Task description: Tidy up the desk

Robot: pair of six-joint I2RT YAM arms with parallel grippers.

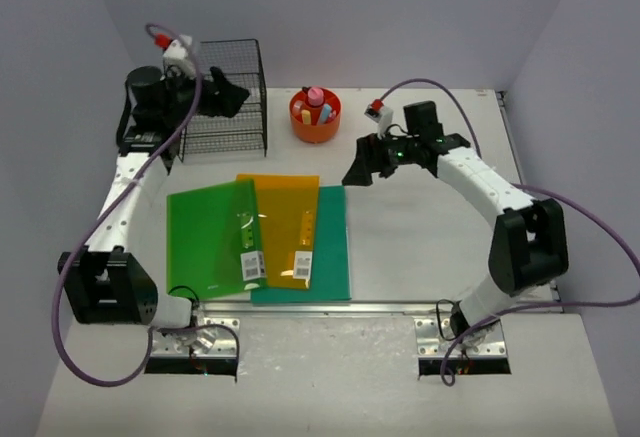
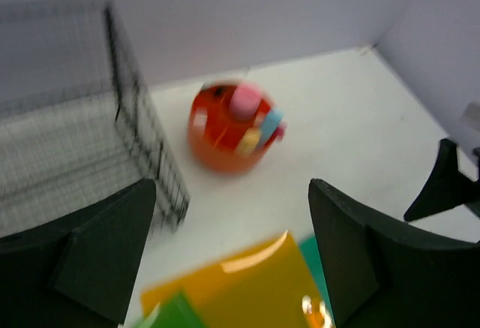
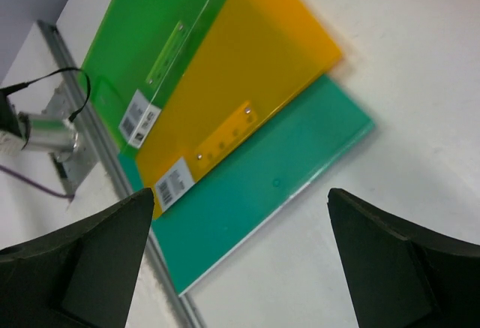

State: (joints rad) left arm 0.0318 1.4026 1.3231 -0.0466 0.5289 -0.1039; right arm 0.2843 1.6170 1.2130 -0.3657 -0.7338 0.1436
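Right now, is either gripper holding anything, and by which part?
Nothing is held. The left gripper and the right gripper both stand open, with nothing between their jaws.

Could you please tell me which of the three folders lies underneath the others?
The teal folder, the rightmost one: the orange folder lies over its left part.

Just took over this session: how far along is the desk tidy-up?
Partly done: pens stand in the orange cup. In hand: nothing; the left gripper is open over the wire basket, the right gripper open above the desk beside the cup. Left: the green folder, orange folder and teal folder lie overlapped near the front rail.
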